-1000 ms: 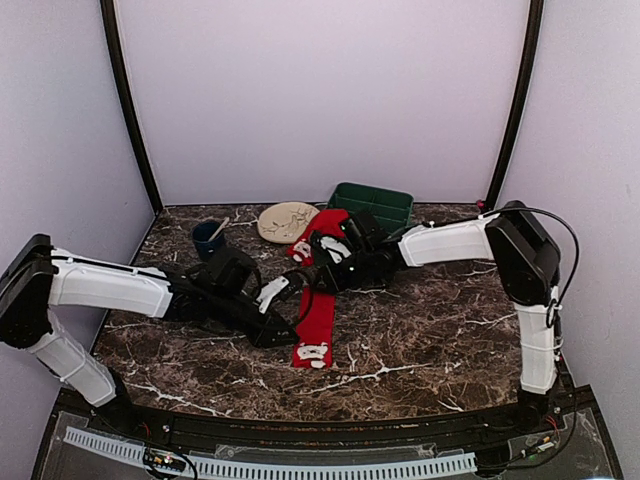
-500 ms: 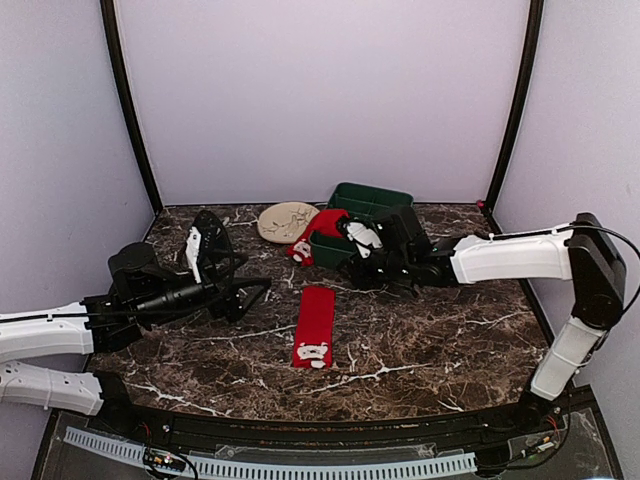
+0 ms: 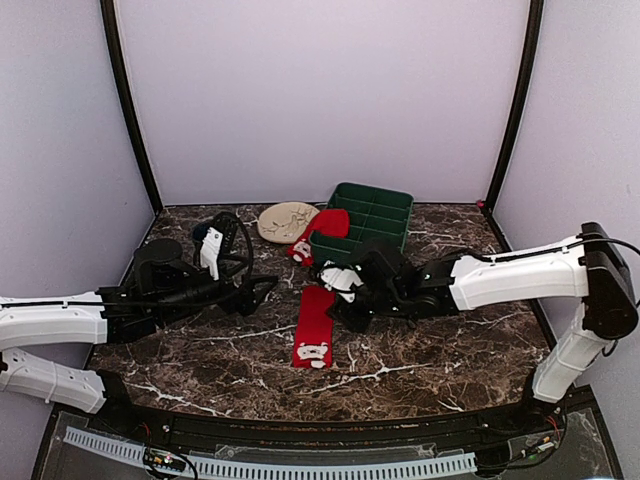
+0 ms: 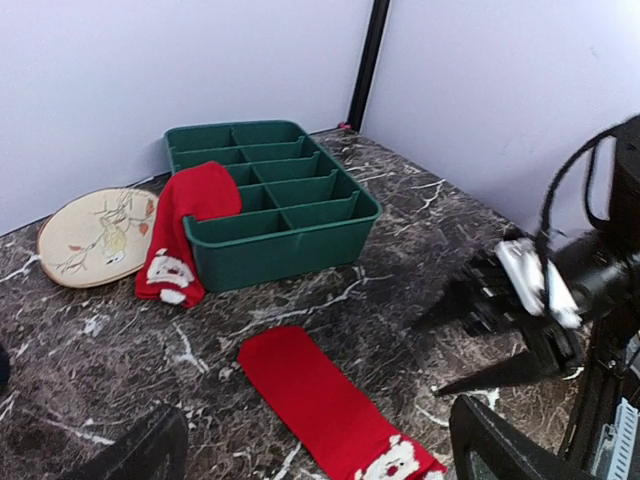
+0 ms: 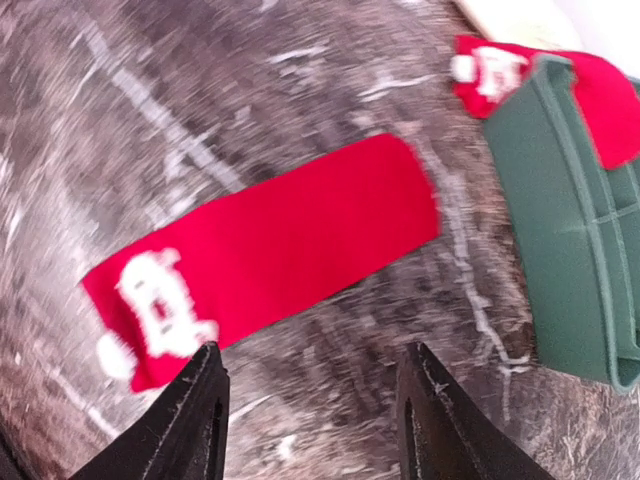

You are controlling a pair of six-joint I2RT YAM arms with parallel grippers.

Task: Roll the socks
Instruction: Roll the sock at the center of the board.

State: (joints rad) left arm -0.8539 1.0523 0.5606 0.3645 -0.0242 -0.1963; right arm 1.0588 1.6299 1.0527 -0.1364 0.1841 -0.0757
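One red sock (image 3: 316, 322) lies flat on the marble table, its white patterned end (image 3: 312, 352) toward me. It also shows in the left wrist view as the flat sock (image 4: 318, 398) and in the right wrist view as the flat sock (image 5: 275, 250). The other sock (image 3: 327, 225) hangs over the near left corner of the green tray (image 3: 385, 205). My left gripper (image 3: 262, 293) is open, left of the flat sock and apart from it. My right gripper (image 3: 339, 307) is open and empty just right of that sock's far end. Its fingers (image 5: 430, 410) hover over bare table.
A cream plate (image 3: 287, 221) sits left of the tray at the back. A dark blue cup (image 3: 204, 231) is partly hidden behind my left arm. The tray (image 4: 300, 215) has several compartments, and the draped sock (image 4: 188, 215) covers its corner. Walls enclose the table on three sides.
My left gripper let go near the flat sock, opened wide and drew back to the left. My right gripper swung back toward the tray, then moved beside the flat sock, opening wider.
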